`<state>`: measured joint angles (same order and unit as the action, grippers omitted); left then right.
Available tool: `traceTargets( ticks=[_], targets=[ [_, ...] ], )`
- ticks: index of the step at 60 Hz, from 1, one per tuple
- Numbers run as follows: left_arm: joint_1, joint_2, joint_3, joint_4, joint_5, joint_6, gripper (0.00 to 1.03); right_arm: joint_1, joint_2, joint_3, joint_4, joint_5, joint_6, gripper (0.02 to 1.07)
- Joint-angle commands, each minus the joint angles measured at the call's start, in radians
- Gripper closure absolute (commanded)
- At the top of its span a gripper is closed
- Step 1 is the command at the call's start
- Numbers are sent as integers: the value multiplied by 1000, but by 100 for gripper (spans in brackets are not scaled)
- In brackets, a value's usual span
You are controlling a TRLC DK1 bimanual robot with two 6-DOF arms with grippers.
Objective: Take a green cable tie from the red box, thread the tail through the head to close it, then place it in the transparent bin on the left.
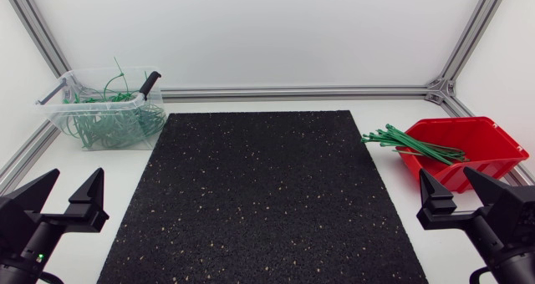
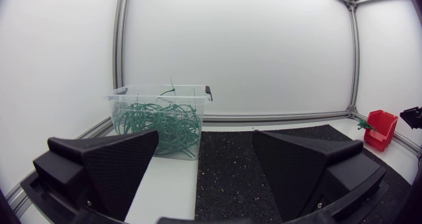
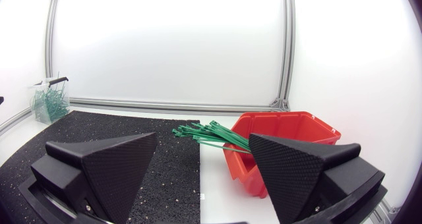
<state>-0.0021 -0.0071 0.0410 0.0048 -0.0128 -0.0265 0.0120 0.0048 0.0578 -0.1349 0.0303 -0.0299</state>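
Left claw point(image 1: 77, 182) spread wide, pinching nothing, raised above the near left edge of the bench point(image 1: 123, 163), just beside the black mat point(image 1: 259, 200). Right claw point(image 1: 447, 182) likewise spread and empty, at the near right, just in front of the red box point(image 1: 493, 135). Bundle of green cable ties point(image 1: 410, 144) lying in that box, ends poking out over its rim toward the mat. Transparent bin point(image 1: 60, 110) at the far left corner, well apart from both claws. Holds a tangle of looped green ties point(image 1: 125, 121), some sticking up above its rim.
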Motion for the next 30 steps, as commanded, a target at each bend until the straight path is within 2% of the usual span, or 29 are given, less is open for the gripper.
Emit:
traceTargets(
  ticks=[1, 16, 30],
  targets=[
    [-4, -7, -38, -22, -3, -13, 4, 3, -11, -4, -46, 2, 4, 5],
    [-6, -7, -38, -23, -3, -13, 4, 0, -12, -1, -31, 8, 4, 5],
    [-6, -7, -38, -23, -3, -13, 4, 13, -8, 83, -25, 2, 28, 5]
  ],
)
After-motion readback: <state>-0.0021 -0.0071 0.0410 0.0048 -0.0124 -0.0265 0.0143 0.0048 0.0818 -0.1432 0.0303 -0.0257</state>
